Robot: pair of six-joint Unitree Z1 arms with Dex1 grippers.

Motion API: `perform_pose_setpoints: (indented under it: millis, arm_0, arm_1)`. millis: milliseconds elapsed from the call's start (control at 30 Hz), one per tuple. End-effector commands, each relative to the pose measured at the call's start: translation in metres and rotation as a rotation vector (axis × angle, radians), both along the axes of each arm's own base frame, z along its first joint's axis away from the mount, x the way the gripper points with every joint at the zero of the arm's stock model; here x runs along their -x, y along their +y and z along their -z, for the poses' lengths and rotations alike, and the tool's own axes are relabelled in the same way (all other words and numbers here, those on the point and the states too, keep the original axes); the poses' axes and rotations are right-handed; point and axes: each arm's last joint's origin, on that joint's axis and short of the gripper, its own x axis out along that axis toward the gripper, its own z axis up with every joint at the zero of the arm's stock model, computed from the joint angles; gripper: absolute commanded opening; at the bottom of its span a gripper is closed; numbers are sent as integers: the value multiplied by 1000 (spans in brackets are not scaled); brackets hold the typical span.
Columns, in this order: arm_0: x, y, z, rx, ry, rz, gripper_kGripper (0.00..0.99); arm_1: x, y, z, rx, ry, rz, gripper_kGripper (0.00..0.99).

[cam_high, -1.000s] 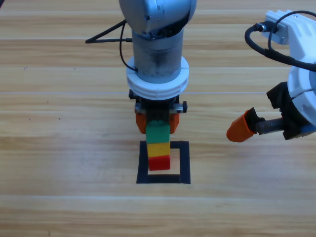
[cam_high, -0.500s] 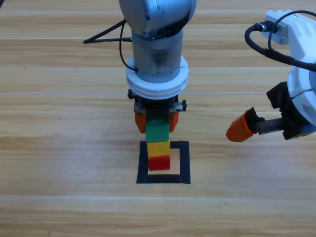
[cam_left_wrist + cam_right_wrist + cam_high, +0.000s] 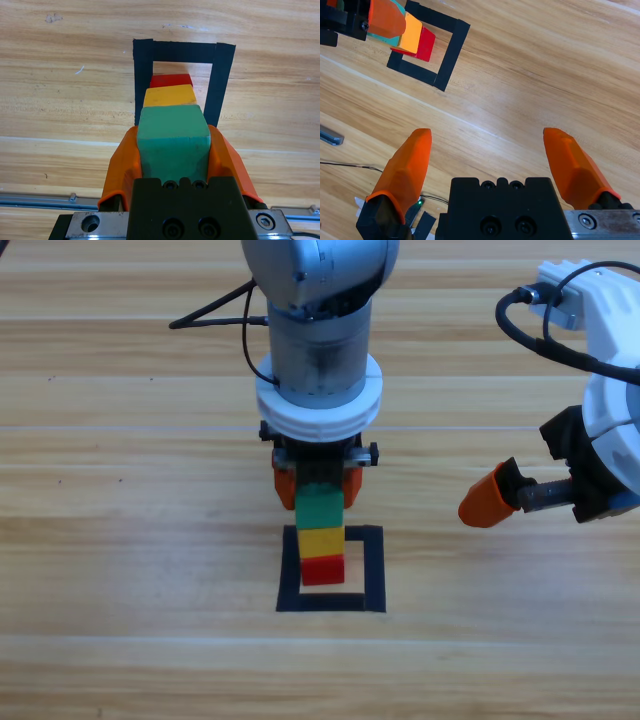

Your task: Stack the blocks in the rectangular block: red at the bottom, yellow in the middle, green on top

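Observation:
The red block sits inside the black tape rectangular block. On it is the yellow block, and the green block is on top. My left gripper comes straight down over the stack. In the left wrist view its orange jaws press both sides of the green block, above yellow and red. My right gripper waits off to the right above the table, and in the right wrist view it is open with nothing between its jaws.
A black cable loops out from the left arm. A metal rail shows at the bottom of the left wrist view. Bare wood lies around the tape outline.

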Motion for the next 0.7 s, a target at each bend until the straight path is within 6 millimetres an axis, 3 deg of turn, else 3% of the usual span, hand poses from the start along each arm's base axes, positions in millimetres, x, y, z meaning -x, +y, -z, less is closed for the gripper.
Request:
perform_pose_setpoints:
  millis: [33,67,100,133,167,533,700]
  arm_0:
    - [6,-12,9,-22,-1,21,97]
    - [7,-12,7,-17,-7,24,324]
    - [8,-13,5,-12,-11,24,655]
    - [9,-13,4,-10,-13,26,899]
    - [9,-13,4,-10,-13,24,985]
    - [11,-9,-5,-9,-32,28,990]
    - [18,2,-40,35,-103,38,990]
  arm_1:
    - [-4,-8,2,-3,-2,26,980]
    - [-4,-8,2,-2,-3,27,980]
    - [-4,-8,2,-3,-2,26,980]
    - [-4,-8,2,-3,-2,26,980]
    - [-4,-8,2,-2,-3,27,980]
    - [-4,-8,3,-4,-1,26,980]
    - [-4,-8,2,-4,-3,26,980]
